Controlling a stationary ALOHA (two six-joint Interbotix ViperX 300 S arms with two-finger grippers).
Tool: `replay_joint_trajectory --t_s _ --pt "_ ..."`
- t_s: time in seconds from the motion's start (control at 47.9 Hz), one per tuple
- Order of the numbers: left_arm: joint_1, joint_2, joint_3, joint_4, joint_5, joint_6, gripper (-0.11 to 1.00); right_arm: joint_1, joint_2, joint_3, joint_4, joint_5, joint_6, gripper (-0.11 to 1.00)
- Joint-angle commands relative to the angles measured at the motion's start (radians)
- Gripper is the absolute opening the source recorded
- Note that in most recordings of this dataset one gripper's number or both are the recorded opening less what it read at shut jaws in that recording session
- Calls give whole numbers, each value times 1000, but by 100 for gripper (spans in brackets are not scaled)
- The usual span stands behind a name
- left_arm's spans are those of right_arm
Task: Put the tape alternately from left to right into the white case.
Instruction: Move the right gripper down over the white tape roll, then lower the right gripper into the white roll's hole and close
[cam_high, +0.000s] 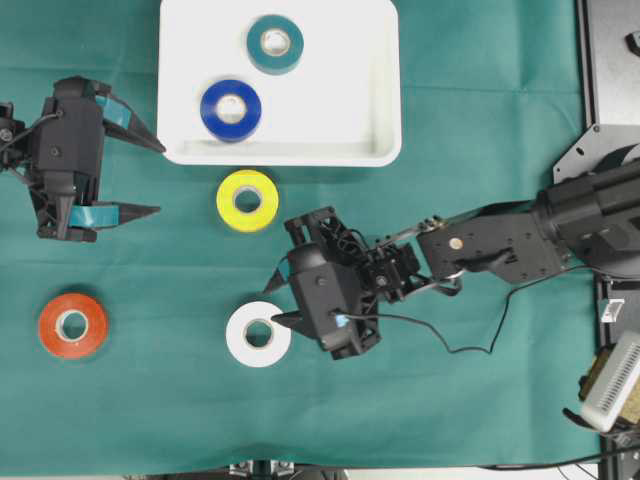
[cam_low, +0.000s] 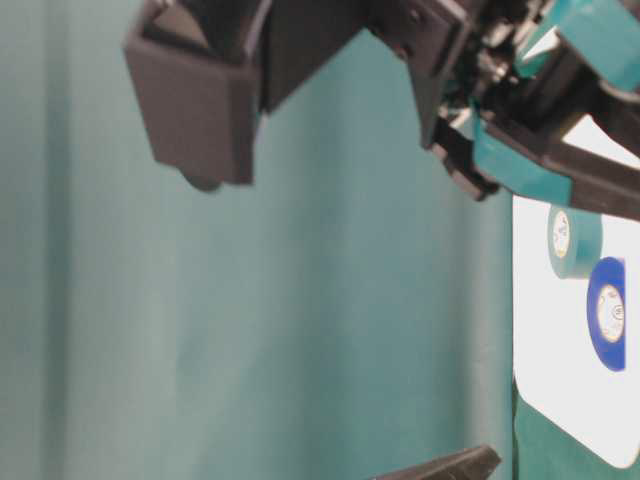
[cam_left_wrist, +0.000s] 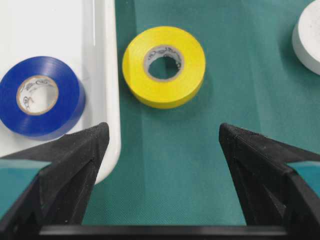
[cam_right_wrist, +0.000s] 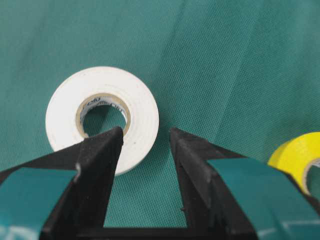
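Two rolls lie inside the white case: the teal roll toward the far side and the blue roll near the front rim. Three rolls visible on the green table are not yet placed — the yellow roll just in front of the case, the white roll and the orange-red roll. No black roll is in view.

The right tool is partly open and holds nothing; one finger overlaps the white roll's near edge, so this roll is judged the next pickup. The left tool is wide open and empty, beside the case's left front corner. Judged progress — under half complete.
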Motion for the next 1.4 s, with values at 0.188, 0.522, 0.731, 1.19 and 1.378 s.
replay_joint_trajectory --t_s 0.188,0.522,0.731,1.19,1.378 --pt "-3 -5 -12 -3 -8 -2 61 2 40 -84 2 84 37 50" --pt "-3 -5 -6 -3 -8 0 61 2 97 -143 2 156 98 52" --pt "-3 -5 -6 -3 -8 0 61 2 126 -166 2 167 114 52" --pt "-3 -5 -6 -3 -3 0 61 11 146 -178 9 202 187 52" --pt "-3 -5 -8 -3 -3 0 61 21 130 -179 9 209 190 53"
